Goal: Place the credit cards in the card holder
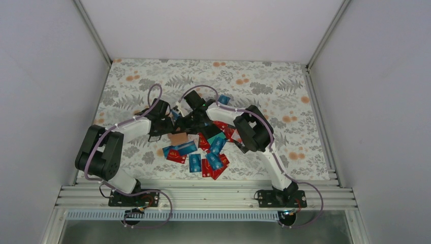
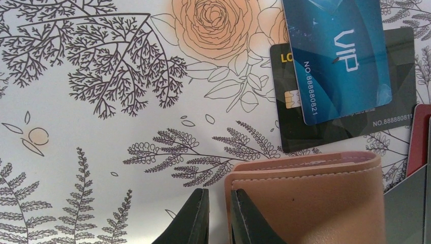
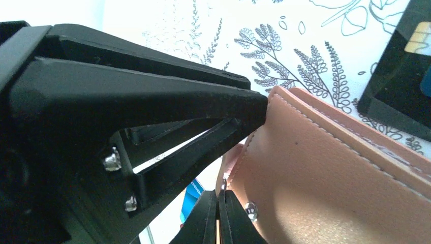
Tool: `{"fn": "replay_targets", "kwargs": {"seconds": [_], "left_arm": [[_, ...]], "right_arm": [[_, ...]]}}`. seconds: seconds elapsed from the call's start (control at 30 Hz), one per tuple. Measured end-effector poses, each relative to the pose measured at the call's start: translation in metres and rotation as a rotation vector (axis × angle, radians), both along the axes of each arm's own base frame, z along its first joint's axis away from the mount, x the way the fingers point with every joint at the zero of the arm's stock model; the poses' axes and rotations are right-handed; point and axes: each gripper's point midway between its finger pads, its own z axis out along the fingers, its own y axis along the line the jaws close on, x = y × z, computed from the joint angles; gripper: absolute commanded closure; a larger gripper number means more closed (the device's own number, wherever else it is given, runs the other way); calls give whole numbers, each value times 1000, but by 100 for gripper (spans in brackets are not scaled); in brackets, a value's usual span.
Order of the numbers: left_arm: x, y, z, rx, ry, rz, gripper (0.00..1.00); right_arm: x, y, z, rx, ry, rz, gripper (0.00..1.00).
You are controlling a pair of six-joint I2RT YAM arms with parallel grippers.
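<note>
The tan card holder (image 1: 178, 138) sits between the two grippers at the table's middle. In the left wrist view the card holder (image 2: 315, 203) has its left edge between my left gripper (image 2: 219, 192) fingers. It lies against the right finger, with a thin gap to the left one. My right gripper (image 3: 219, 193) is shut on a thin flap edge of the card holder (image 3: 330, 183), beside its metal snap. The credit cards (image 1: 208, 152) lie piled in front and to the right. A blue VIP card (image 2: 335, 56) overlaps a black card (image 2: 401, 86).
One blue card (image 1: 223, 99) lies apart behind the right arm. A red card (image 2: 419, 137) shows at the right edge of the left wrist view. My left gripper (image 1: 170, 121) and right gripper (image 1: 185, 122) are close together. White walls enclose the flowered table (image 1: 274, 86).
</note>
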Motion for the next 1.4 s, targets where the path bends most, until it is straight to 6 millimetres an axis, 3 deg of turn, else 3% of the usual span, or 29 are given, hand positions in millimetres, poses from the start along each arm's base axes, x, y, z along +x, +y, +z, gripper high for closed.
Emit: {"fn": "replay_targets", "kwargs": {"seconds": [1.4], "left_arm": [[2, 2, -8, 25, 17, -12, 87]], "right_arm": [[11, -15, -11, -82, -10, -56, 96]]}}
